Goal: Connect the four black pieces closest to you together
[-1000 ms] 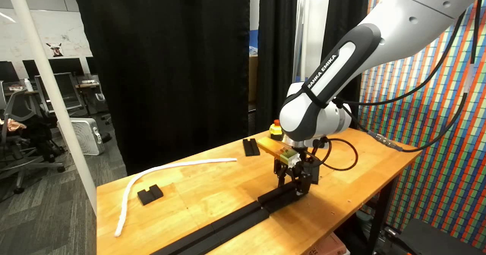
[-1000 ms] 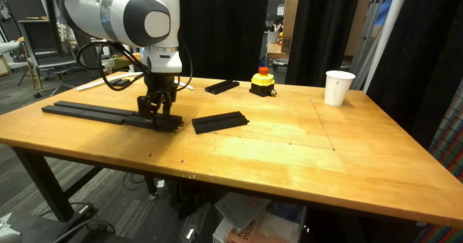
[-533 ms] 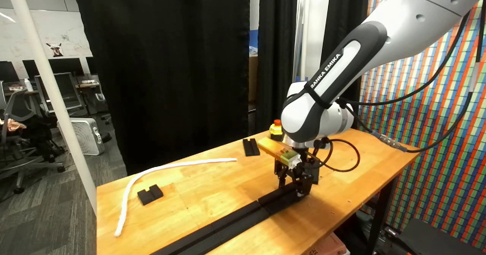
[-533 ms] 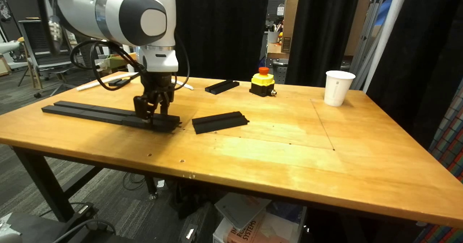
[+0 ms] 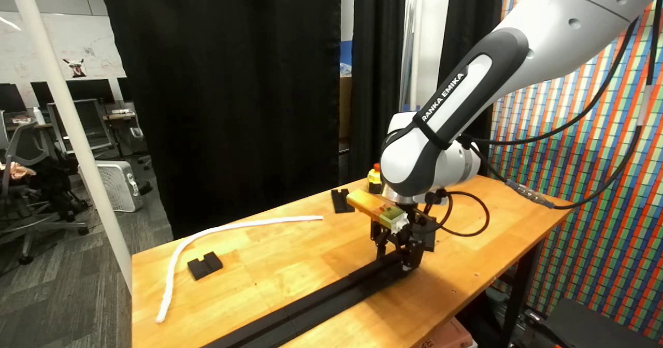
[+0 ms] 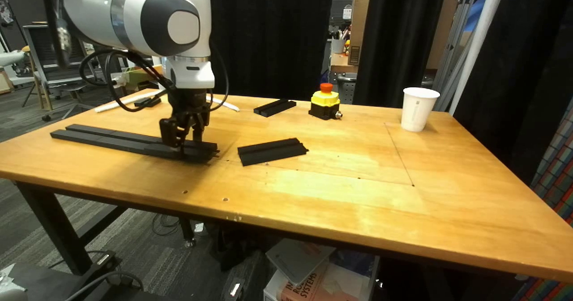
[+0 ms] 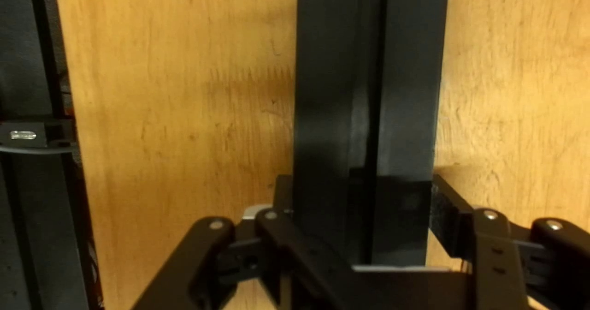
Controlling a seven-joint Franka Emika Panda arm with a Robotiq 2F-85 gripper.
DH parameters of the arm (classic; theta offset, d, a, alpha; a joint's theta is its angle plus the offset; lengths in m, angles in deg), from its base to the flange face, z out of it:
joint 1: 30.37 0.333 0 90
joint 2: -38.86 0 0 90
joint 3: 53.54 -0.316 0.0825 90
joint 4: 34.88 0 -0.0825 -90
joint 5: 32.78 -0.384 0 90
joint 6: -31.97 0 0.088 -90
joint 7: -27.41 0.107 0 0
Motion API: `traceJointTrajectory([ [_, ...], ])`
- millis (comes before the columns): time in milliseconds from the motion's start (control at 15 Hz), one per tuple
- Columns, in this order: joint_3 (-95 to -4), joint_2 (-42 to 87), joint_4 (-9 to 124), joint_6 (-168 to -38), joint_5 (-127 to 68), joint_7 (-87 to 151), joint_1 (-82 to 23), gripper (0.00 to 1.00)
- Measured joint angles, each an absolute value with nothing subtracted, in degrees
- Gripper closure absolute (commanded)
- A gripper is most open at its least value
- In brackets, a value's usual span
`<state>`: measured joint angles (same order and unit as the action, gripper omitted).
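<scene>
- Three black pieces (image 6: 127, 145) lie end to end, roughly parallel to the long edge of the desk (image 6: 335, 193).
- Their line points toward a fourth black piece (image 6: 272, 151), angled, near but apart.
- The tool (image 7: 362, 194) is clamped on the piece nearest it.
- Farther off I count two small black blocks (image 5: 205, 267), one white strip (image 5: 243, 225), one yellow button (image 6: 325, 101).
- Only in an exterior view: one paper cup (image 6: 416, 113), near a corner.
</scene>
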<state>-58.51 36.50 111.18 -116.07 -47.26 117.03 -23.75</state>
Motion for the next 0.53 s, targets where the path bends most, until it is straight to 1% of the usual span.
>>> traceJointTrajectory([
  [533,-58.51,36.49,111.17,-117.94,-47.74,117.04,-23.75,0.54],
])
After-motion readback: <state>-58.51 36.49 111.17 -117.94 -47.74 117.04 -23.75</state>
